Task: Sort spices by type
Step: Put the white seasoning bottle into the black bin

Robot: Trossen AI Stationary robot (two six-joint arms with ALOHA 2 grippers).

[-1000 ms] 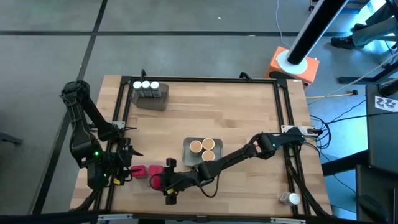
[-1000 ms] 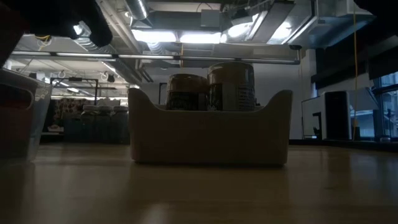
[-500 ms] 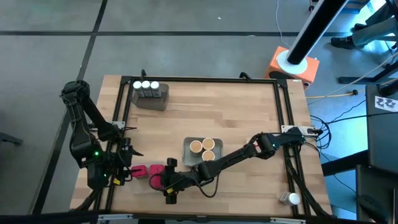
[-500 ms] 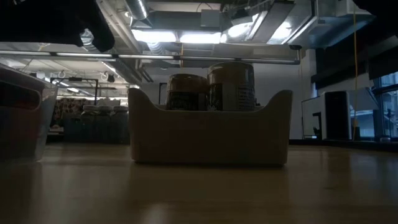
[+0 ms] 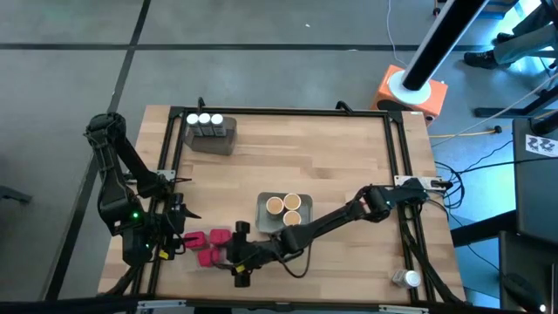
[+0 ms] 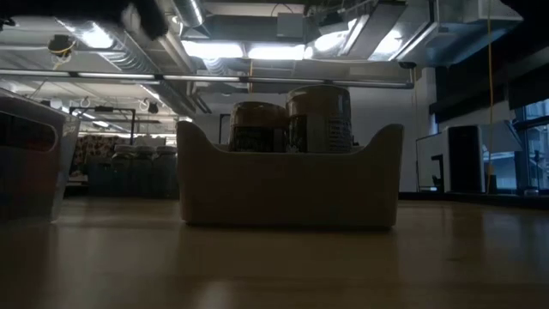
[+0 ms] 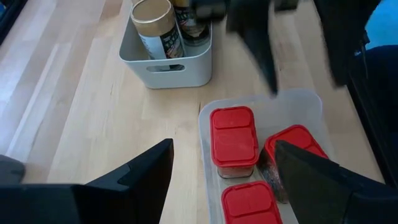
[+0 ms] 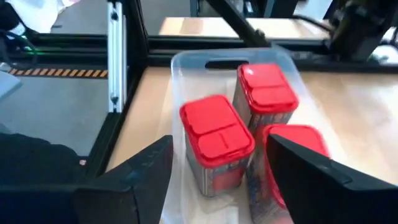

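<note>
Three red boxy spice containers (image 8: 216, 134) stand in a clear tray (image 8: 186, 59), seen in the high view near the table's near-left corner (image 5: 207, 246); one (image 7: 292, 146) looks tilted. My right gripper (image 8: 219, 142) hovers open just above and to the near-right of them (image 5: 237, 262), touching nothing. My left gripper (image 7: 224, 146) waits open at the table's left edge (image 5: 174, 234), facing the same tray. Tan-lidded jars (image 5: 283, 209) sit in a grey tray (image 7: 168, 71) at mid-table. White-capped jars (image 5: 205, 119) fill another grey tray at the far left.
A lone white-capped jar (image 5: 405, 277) stands by the table's near-right corner. In the low view, the grey tray (image 6: 287, 184) with its tan-lidded jars (image 6: 317, 116) fills the middle, and the clear tray (image 6: 30, 159) shows at the left. Bare wood lies across the far right.
The right gripper has opened a little more over the clear tray and barely moved. The red boxes it covered now show in the tray, three in all.
</note>
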